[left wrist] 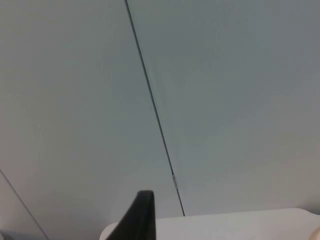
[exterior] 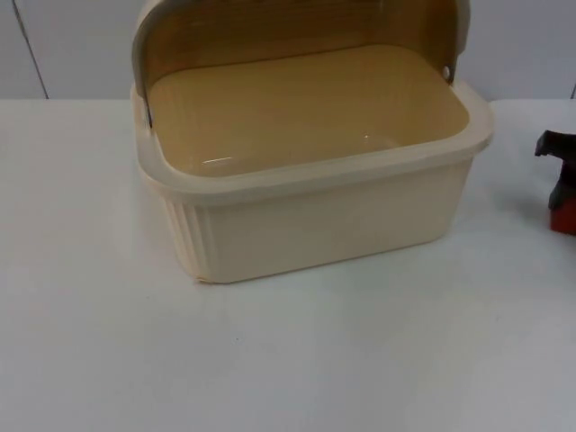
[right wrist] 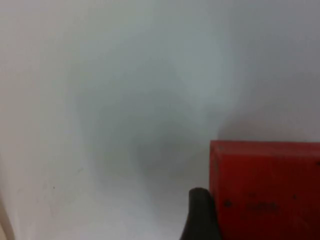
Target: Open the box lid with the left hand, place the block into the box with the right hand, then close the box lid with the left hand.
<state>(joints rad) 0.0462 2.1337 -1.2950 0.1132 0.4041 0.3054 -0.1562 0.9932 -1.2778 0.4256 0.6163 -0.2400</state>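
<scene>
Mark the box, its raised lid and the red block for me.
box [exterior: 333, 229], top view, ribbed front wall.
lid [exterior: 270, 27], top view, amber underside of the raised lid.
red block [right wrist: 265, 192], right wrist view, its red face.

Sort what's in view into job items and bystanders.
Job: cream box, its lid swung open; red block right of the box; right claw at the block; left claw facing the wall.
Bystanders: white table; grey partition wall.
</scene>
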